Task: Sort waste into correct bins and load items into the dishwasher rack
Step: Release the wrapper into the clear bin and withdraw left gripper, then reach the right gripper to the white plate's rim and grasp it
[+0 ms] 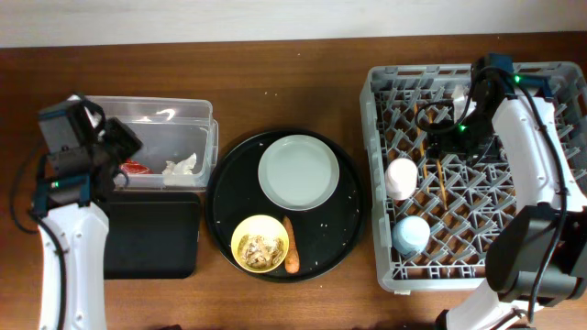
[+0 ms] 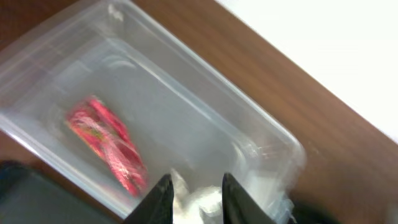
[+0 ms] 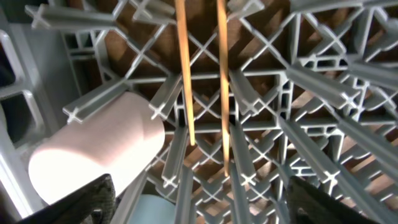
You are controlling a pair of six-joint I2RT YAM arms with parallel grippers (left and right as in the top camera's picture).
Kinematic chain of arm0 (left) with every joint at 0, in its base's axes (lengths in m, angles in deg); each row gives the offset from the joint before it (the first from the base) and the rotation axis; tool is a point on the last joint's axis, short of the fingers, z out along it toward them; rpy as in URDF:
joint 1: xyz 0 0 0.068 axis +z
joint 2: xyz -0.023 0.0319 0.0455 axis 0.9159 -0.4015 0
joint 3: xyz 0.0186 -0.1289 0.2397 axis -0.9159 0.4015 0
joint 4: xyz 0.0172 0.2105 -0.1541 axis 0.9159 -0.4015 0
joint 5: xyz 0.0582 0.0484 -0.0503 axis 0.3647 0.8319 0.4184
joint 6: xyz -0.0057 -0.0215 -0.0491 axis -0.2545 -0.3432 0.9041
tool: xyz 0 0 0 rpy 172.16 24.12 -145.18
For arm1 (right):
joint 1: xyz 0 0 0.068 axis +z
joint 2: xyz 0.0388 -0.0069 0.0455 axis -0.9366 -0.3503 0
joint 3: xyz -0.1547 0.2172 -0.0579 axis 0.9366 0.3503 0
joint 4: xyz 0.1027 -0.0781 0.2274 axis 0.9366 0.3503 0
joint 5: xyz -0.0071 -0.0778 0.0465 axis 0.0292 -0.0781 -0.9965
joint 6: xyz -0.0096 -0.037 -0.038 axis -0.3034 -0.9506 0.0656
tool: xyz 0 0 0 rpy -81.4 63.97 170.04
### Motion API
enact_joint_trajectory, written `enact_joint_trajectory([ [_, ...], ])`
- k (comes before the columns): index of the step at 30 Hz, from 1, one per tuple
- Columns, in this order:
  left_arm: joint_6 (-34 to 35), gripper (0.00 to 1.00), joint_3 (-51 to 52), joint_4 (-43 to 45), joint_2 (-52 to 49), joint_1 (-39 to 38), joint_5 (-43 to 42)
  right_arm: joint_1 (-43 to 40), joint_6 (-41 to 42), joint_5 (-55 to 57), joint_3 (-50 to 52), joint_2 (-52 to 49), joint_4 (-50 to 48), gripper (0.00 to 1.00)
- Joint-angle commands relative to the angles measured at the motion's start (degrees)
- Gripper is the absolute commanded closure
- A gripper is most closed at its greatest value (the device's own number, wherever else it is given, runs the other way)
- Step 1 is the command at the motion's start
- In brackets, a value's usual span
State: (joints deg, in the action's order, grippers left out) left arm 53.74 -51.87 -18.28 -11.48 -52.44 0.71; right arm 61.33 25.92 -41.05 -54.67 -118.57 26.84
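Note:
My left gripper (image 1: 117, 147) (image 2: 196, 198) hangs open by a narrow gap over the clear tub (image 1: 151, 115) (image 2: 205, 106). In the tub lie the red wrapper (image 1: 137, 168) (image 2: 109, 143) and the white tissue (image 1: 182, 166) (image 2: 202, 202), which shows through the gap. My right gripper (image 1: 445, 133) (image 3: 205, 208) is wide open and empty above the grey rack (image 1: 550, 78) (image 3: 323, 81). The rack holds the chopsticks (image 1: 431, 174) (image 3: 183, 74), the white-pink cup (image 1: 401, 177) (image 3: 93, 149) and the blue cup (image 1: 410, 235) (image 3: 155, 213).
The shallow black tray (image 1: 151, 238) sits in front of the tub. A round black tray (image 1: 348, 206) carries the grey plate (image 1: 298, 171), the yellow bowl (image 1: 240, 240) with food scraps (image 1: 261, 247), and the carrot piece (image 1: 291, 247).

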Motion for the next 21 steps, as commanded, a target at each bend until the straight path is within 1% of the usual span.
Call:
enact_joint_trajectory([
  [1,-1.46,0.66,-0.44,-4.92,1.95,-4.61,-16.94,0.33,0.26,-1.18,0.48,0.37,-0.07,0.02],
  [2,-1.57,0.51,-0.42,-6.82,1.92,-6.45,-17.07,0.33,0.26,-4.02,0.48,0.37,-0.07,0.02],
  [3,-4.57,0.26,-0.42,-9.81,1.92,-9.86,-16.92,0.33,0.24,-6.91,0.48,0.37,-0.02,0.02],
  [8,-5.29,0.26,-0.35,-16.63,1.92,-16.24,-16.85,0.33,0.24,-7.17,0.48,0.37,0.44,0.02],
  [10,-5.29,0.26,-0.02,-18.51,1.84,-19.69,-14.82,0.33,0.24,-7.17,0.48,0.37,0.57,0.02],
  [11,-5.29,0.28,0.02,-20.28,1.84,-21.97,-12.0,0.33,0.24,-7.17,0.48,0.37,0.57,0.02],
  [14,-5.29,0.43,0.02,-24.39,1.84,-27.3,-7.34,0.33,0.24,-7.17,0.48,0.37,0.57,0.02],
  [16,-5.27,0.45,0.02,-26.62,1.84,-32.35,-5.03,0.33,0.24,-7.17,0.48,0.37,0.59,0.02],
  [18,-5.27,0.46,0.04,-26.62,1.84,-36.41,-4.31,0.33,0.26,-7.52,0.48,0.37,1.07,0.01],
  [20,-5.25,0.47,0.04,-25.97,1.84,-38.51,-3.02,0.33,0.22,-14.62,0.48,0.37,1.33,0.0],
  [21,-5.2,0.5,0.04,-25.75,1.84,-38.88,-2.91,0.33,0.22,-15.74,0.48,0.37,1.66,0.0],
])
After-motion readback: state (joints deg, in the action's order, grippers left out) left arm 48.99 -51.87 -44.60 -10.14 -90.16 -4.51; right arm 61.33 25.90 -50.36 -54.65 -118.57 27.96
